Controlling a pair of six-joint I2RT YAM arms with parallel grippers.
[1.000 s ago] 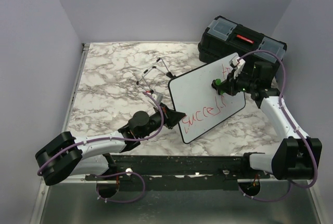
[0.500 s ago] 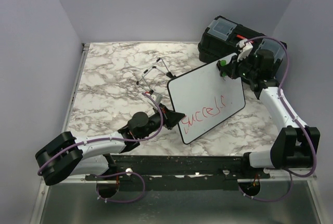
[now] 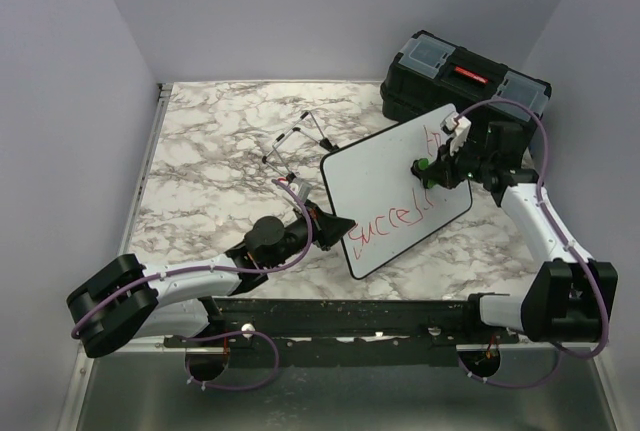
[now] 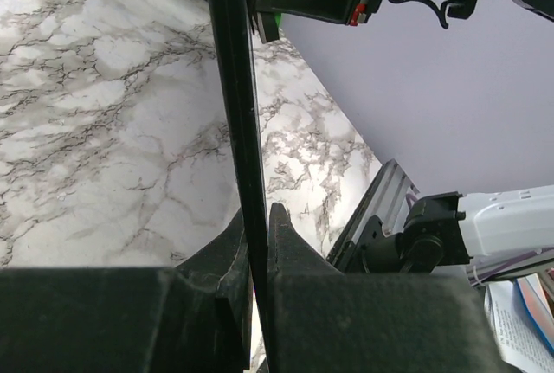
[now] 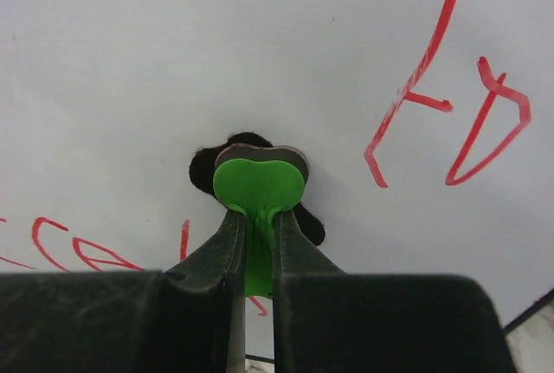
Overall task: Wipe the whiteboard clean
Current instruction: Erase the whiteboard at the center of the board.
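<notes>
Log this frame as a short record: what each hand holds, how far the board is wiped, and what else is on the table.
left hand: clamped on the edge of the whiteboard
right hand: shut on a green-handled eraser, pad pressed to the board face
writing: red word along the lower part, red marks near the upper right corner; not yet wiped
other things: black toolbox at back right, wire stand behind the board, marble table

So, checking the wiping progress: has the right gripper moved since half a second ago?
Yes: the right gripper slid down the whiteboard, away from the toolbox.
</notes>
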